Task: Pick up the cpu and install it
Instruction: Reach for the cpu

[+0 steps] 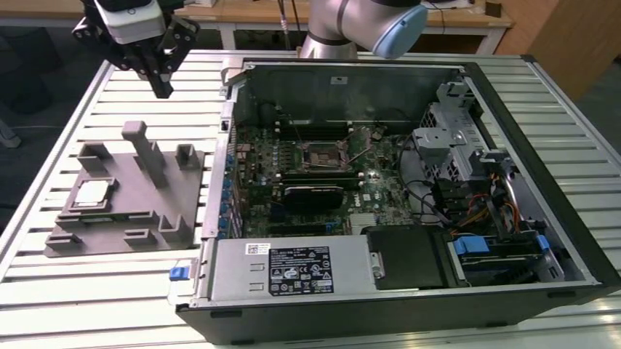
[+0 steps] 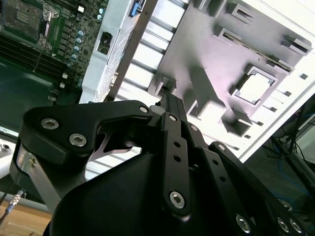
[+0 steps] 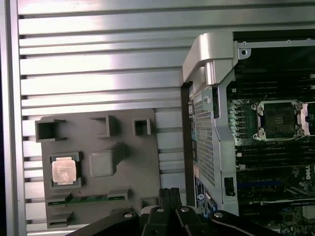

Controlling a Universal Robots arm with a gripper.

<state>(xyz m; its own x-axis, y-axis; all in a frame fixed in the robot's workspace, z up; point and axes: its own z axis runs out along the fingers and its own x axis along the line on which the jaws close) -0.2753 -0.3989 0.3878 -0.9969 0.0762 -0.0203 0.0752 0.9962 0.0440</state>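
The cpu [image 1: 92, 193] is a small silver square lying flat in a recess of the grey fixture block [image 1: 145, 211], on the exterior view's left. In the first wrist view the cpu [image 3: 65, 170] sits in the fixture [image 3: 103, 196], and in the second wrist view the cpu [image 2: 256, 86] shines bright. My gripper [image 1: 163, 89] hangs high above the table behind the fixture, well away from the chip, shut with nothing in it. Its fingers [image 3: 170, 195] are pressed together. The motherboard's open socket [image 1: 322, 154] lies inside the computer case.
The open computer case [image 1: 505, 102] covers the middle and the exterior view's right, with a power supply [image 1: 291, 269] at the front and drive cages and cables at the right. The fixture has tall posts [image 1: 144, 149]. The slatted metal table [image 1: 58, 305] runs around both.
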